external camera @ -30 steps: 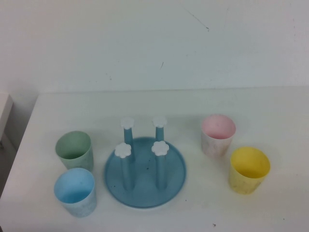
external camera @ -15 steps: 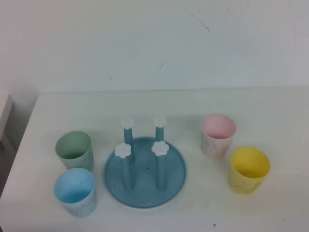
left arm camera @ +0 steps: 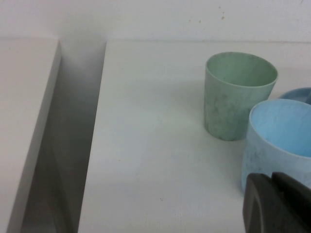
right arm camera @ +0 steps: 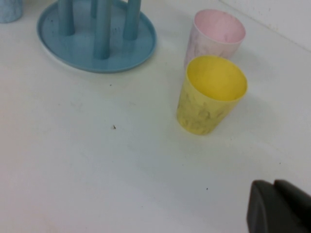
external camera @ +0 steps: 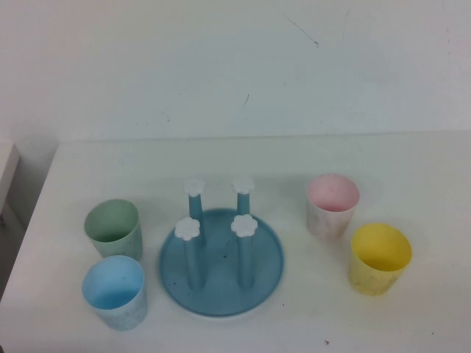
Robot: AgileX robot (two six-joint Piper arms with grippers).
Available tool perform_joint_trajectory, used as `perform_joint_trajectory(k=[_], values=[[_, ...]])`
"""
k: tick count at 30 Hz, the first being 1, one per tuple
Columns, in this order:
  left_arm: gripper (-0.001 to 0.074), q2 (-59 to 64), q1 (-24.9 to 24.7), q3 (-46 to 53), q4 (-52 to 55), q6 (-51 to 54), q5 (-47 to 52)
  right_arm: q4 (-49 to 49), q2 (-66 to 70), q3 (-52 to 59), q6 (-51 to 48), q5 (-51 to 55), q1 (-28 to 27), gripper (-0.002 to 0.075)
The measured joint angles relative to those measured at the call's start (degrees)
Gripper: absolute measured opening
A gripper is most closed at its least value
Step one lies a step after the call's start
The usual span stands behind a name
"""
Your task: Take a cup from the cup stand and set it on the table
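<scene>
The light blue speckled cup (external camera: 115,291) stands upright on the white table (external camera: 309,323), front left of the cup stand (external camera: 221,261). The stand's four pegs with white flower caps carry nothing. In the left wrist view the cup (left arm camera: 279,143) is close in front of my left gripper (left arm camera: 272,204), whose fingers are shut and hold nothing. My right gripper (right arm camera: 274,206) is also shut and empty, hovering near the table's front right, a short way from the yellow cup (right arm camera: 210,94). Neither arm appears in the high view.
A pale green cup (external camera: 113,229) stands behind the blue one. A pink cup (external camera: 332,205) and the yellow cup (external camera: 379,258) stand right of the stand. A gap and a separate white surface (left arm camera: 24,121) lie beyond the table's left edge.
</scene>
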Motion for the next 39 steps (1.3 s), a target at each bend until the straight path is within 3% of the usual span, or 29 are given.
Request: perform_joint_trajectory(k=[21, 30, 39], values=[[-0.0002, 0.0, 0.0, -0.05, 0.0, -0.23, 0.26, -0.44, 0.0, 0.04, 0.19, -0.59, -0.46, 0.0], [-0.0002, 0.0, 0.0, -0.05, 0.0, -0.23, 0.28, -10.09, -2.83, 1.18, 10.66, -2.61, -10.4, 0.0], [-0.0002, 0.0, 0.0, -0.05, 0.0, -0.23, 0.28, -12.51, -10.98, 13.25, 12.37, -17.78, -17.85, 0.0]])
